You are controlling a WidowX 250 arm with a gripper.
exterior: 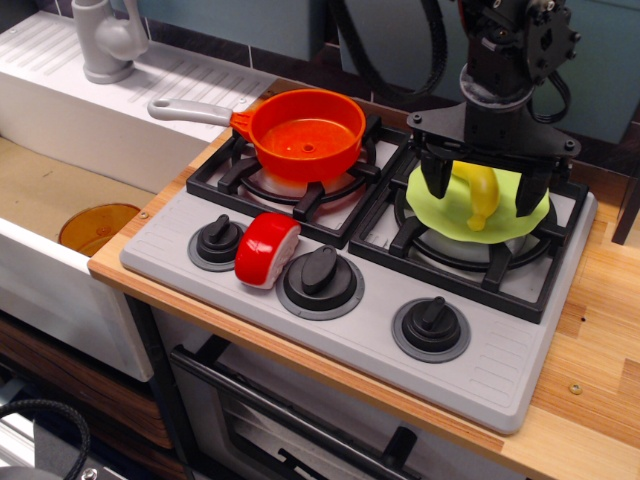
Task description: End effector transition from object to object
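Observation:
My black gripper [483,187] hangs from the bulky cabled arm over the right back burner. Its wide crossbar sits above two dark fingers [435,175] that point down and stand far apart. Between them lies a yellow banana [480,205] on a lime-green plate [435,208]. The fingers straddle the banana with a gap on each side, so the gripper is open and holds nothing. An orange pot [305,135] with a grey handle sits on the left back burner. A red and white can-like toy [267,249] lies on the stove front between two knobs.
The grey toy stove [480,375] has three black knobs [431,325] along its front and sits on a wooden counter [590,390]. A white sink with a grey tap [105,40] is at the left, with an orange lid [97,226] in the basin.

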